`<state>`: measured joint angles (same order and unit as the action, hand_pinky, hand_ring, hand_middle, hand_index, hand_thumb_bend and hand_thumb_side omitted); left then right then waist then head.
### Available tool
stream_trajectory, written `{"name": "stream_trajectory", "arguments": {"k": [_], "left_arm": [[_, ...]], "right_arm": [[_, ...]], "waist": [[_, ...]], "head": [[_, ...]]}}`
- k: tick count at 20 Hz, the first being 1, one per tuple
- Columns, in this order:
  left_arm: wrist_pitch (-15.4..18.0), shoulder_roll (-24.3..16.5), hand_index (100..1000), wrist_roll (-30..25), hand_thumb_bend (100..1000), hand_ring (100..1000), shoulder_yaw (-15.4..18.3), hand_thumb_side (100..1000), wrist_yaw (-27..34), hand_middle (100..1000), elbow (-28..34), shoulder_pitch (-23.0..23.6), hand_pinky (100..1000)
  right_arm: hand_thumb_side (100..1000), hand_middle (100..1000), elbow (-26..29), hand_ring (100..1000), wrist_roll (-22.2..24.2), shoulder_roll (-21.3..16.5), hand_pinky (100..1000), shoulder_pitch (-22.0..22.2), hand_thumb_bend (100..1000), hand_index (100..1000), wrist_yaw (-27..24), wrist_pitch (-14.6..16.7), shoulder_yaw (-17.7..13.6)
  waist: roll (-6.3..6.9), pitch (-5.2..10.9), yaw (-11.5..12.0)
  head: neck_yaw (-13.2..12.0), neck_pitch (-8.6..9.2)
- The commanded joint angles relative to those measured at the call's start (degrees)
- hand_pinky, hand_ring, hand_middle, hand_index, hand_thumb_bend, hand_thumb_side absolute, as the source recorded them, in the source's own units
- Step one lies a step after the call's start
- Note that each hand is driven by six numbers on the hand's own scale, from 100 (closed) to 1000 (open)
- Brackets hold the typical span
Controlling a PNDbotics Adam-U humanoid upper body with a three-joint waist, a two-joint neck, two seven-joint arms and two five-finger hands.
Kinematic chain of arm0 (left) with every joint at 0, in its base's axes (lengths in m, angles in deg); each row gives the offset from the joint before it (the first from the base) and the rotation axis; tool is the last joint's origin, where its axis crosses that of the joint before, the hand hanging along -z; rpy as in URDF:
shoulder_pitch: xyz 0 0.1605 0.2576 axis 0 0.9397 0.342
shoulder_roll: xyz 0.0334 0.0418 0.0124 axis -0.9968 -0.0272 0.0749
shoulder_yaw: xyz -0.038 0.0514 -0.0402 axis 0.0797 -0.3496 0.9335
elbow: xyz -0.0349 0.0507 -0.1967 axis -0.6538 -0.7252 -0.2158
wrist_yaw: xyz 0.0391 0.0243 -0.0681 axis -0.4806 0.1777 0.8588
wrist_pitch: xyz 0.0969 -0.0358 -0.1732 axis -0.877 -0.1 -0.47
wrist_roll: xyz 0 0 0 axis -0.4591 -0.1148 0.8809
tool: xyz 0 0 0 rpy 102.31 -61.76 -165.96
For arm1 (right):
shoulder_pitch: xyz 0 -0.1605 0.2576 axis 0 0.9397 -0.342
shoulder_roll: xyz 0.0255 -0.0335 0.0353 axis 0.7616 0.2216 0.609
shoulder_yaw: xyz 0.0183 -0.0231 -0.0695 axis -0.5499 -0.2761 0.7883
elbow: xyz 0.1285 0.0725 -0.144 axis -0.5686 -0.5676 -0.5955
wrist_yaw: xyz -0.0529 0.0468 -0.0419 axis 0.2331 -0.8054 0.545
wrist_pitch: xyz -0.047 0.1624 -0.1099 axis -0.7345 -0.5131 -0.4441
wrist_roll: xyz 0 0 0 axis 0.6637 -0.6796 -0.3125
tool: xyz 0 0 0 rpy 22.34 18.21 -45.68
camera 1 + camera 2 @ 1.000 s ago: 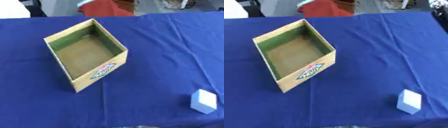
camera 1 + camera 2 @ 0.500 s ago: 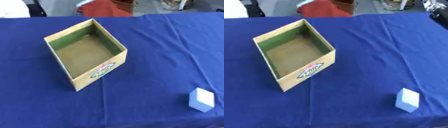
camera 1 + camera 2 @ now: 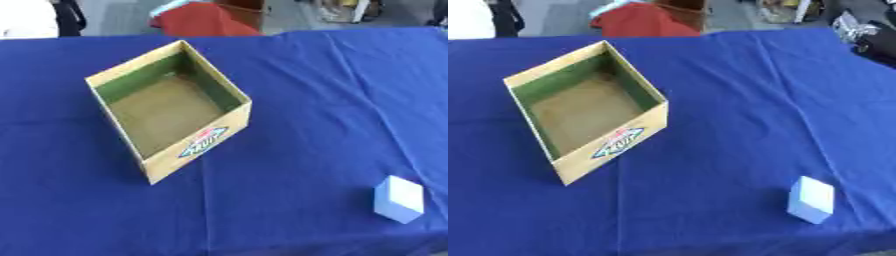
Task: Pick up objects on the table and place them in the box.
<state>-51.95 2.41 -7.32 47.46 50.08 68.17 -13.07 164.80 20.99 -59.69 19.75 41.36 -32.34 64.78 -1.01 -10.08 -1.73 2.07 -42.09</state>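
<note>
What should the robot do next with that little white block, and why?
Probably bring the right hand down toward the small white block, since it lies on the robot's right near the front of the blue table. The cardboard box looks empty and no hand is over the table, so nothing has been picked up yet.

Blue-clothed table, open cardboard box left-centre, pale block near-right, well apart.

Bare blue cloth between open box and pale block
</note>
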Motion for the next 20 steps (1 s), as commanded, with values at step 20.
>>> {"name": "stream_trajectory", "arguments": {"k": [20], "left_arm": [[-0.21, -1.71, 733, -0.12, 173, 811, 0.19, 938, -0.54, 677, 0.95, -0.01, 592]], "right_arm": [[939, 867, 0.44, 911, 13.13, -5.63, 920, 3.23, 100, 915, -1.25, 4.27, 1.27]], "waist": [[-0.38, 0.26, -0.61]], "head": [[-0.26, 0.28]]}}
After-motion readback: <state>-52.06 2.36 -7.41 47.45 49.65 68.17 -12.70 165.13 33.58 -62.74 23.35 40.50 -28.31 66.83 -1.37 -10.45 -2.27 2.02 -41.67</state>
